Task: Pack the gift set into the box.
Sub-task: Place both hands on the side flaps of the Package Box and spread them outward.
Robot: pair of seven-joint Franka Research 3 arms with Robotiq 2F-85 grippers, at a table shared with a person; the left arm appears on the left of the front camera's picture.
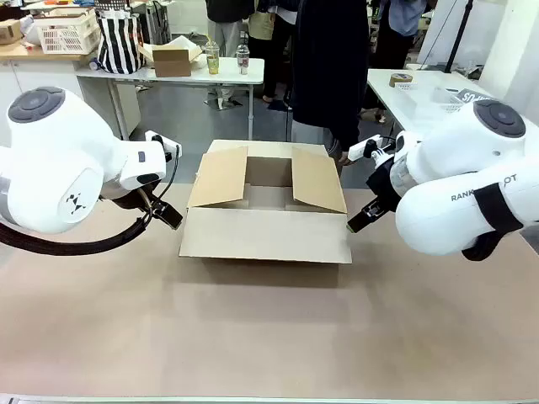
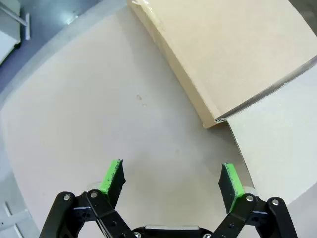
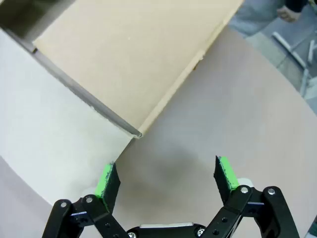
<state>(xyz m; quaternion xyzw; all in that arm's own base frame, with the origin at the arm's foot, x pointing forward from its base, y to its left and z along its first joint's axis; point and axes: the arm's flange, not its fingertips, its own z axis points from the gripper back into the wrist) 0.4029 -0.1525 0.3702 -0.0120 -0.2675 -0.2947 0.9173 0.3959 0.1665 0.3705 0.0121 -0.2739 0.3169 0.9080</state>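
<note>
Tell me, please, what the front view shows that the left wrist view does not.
Front view, not the wrist: the whole box with its front and back flaps open, the right gripper by its right corner, and a person behind it. Left wrist, not the front: the left gripper with its green pads spread apart above the table. Both: the left gripper beside the box's left corner.

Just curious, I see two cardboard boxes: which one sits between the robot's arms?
The large open box on the brown table; the small carton stands on a white table behind.
</note>
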